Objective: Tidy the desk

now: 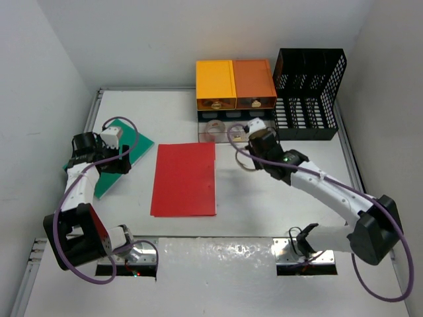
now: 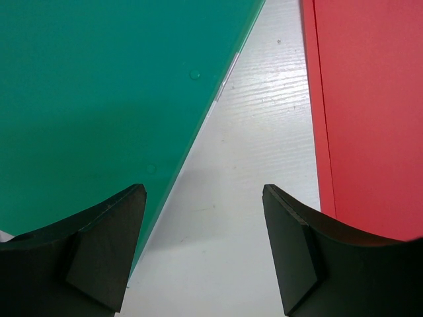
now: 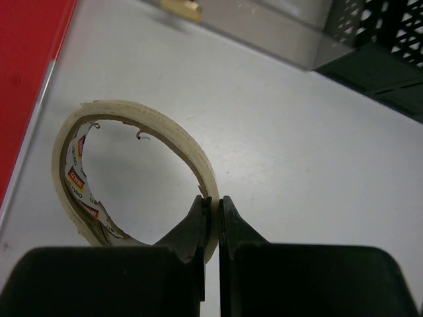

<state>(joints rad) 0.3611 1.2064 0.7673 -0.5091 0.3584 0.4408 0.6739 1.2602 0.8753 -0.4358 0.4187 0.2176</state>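
"Top external: the desk (image 1: pixel 244 205)?"
"It fills mid-frame, long axis left-right; one red folder (image 1: pixel 184 178), one green folder (image 1: pixel 140 144) on it."
"Left wrist?"
"My left gripper (image 2: pixel 203 191) gapes, empty."
"Right wrist?"
"My right gripper (image 3: pixel 211 201) pinches one tape roll (image 3: pixel 173 136)."

Lab cell: white walls (image 1: pixel 165 39), railed desk (image 1: pixel 264 211)

Plain white walls (image 1: pixel 198 33) close in the space on the left, back and right. The light is even.

Folder (image 1: pixel 184 178) on desk (image 1: pixel 264 205), drawer unit (image 1: pixel 234 82), rack (image 1: pixel 309 92) behind
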